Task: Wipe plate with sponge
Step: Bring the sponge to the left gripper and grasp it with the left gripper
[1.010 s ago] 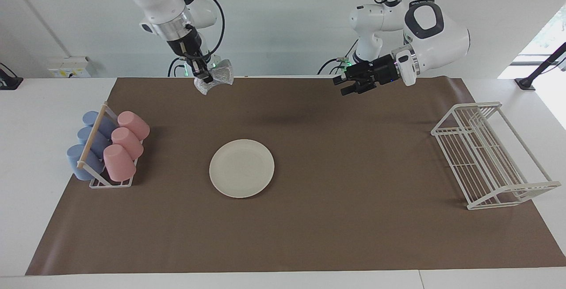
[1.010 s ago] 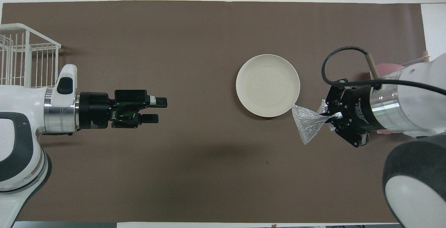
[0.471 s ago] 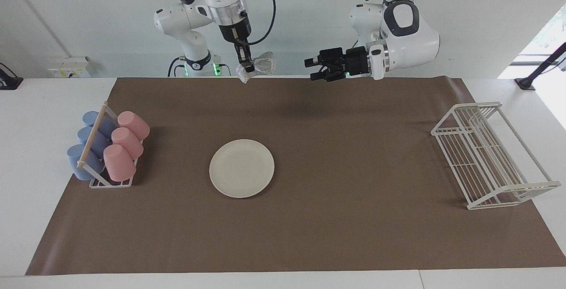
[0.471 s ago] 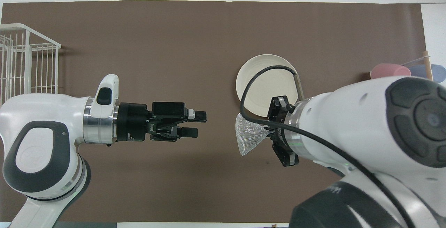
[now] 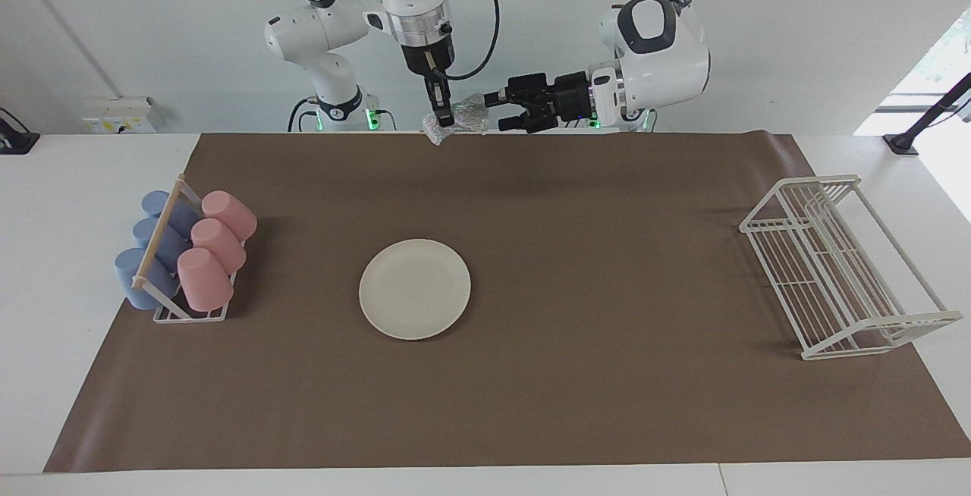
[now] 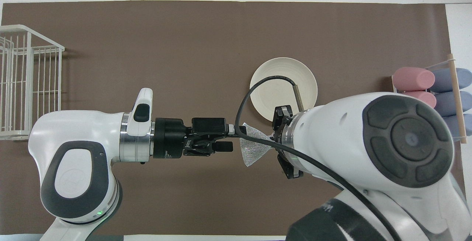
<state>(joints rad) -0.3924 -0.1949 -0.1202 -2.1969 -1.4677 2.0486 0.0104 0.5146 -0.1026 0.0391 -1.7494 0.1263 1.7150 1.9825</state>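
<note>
No legible text anywhere.

Sponge (image 5: 464,117) in right tool (image 5: 442,118)

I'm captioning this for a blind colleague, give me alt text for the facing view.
Raised over the middle of the brown mat, the right gripper holds the sponge while the open left gripper reaches toward it. The plate lies bare on the mat.

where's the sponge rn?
The sponge hangs in the air, shut in the right gripper over the middle of the mat, with the open left gripper right beside it, well above the plate.
</note>
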